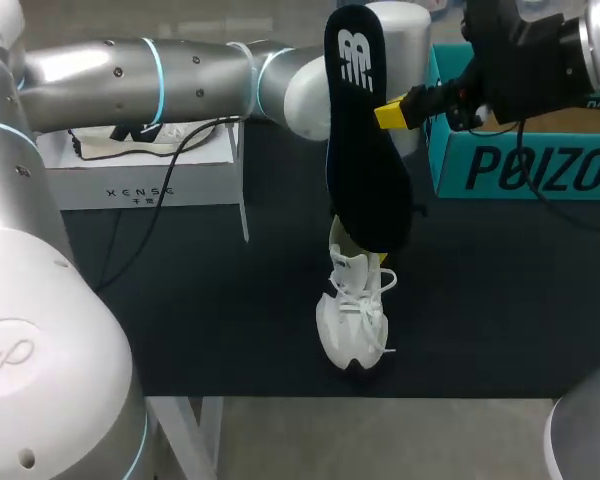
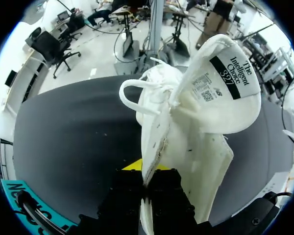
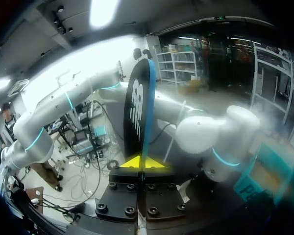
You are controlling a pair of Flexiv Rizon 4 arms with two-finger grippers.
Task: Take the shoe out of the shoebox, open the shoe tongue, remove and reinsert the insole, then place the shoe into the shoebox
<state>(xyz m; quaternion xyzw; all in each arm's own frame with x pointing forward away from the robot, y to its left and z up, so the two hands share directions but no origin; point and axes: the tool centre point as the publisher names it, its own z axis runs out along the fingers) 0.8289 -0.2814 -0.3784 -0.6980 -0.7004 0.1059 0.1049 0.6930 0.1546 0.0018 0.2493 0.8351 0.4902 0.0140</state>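
Head view: insole (image 1: pixel 365 150) upright, heel up

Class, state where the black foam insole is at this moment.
In the head view the black foam insole stands upright above mid-table, pinched by the right gripper, over the white lace-up shoe, left of the teal shoebox.

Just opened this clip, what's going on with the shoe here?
The right gripper holds the black insole up in the air, clear of the shoe. The left gripper grips the white shoe by its edge at the middle of the table. The insole is out, not yet back in. The teal shoebox waits at the back.
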